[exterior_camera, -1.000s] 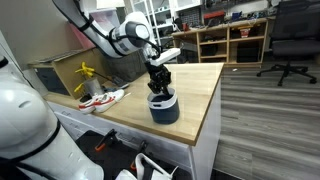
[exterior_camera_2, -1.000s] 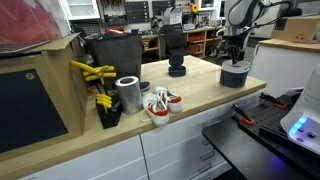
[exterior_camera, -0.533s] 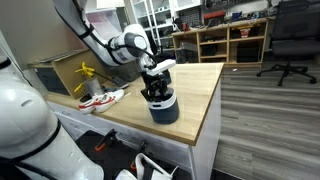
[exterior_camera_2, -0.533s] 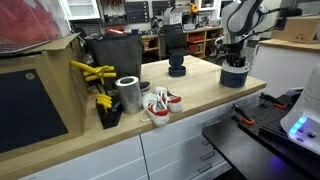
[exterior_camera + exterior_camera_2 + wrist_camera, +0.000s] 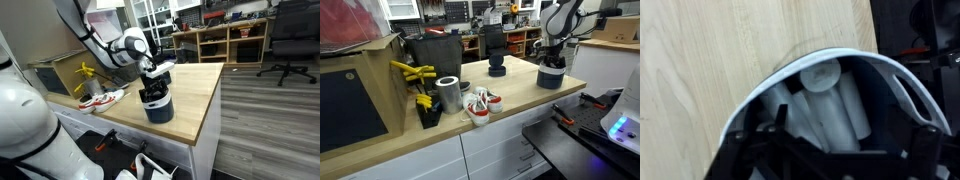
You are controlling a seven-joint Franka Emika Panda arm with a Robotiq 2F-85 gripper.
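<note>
A dark round container [image 5: 158, 108] stands on the wooden table [image 5: 200, 95] near its edge, also seen in the other exterior view as the container [image 5: 552, 77]. My gripper [image 5: 153, 89] points straight down into its mouth in both exterior views [image 5: 552, 62]. From the wrist, the container's pale rim [image 5: 752, 103] curves around several white cylinders [image 5: 825, 105] lying inside. My gripper [image 5: 835, 152] is open, its dark fingers [image 5: 765, 150] spread to either side of the cylinders and gripping none of them.
A pair of red and white shoes [image 5: 480, 103] lies on the table beside a metal tin [image 5: 448, 93] and yellow tools [image 5: 412, 72]. A black stand [image 5: 497, 67] sits further back. An office chair [image 5: 290, 40] is on the floor beyond the table edge.
The jaws have gone from shut to open. The hand has dropped slightly lower into the container's mouth, and the container has shifted a little on the table.
</note>
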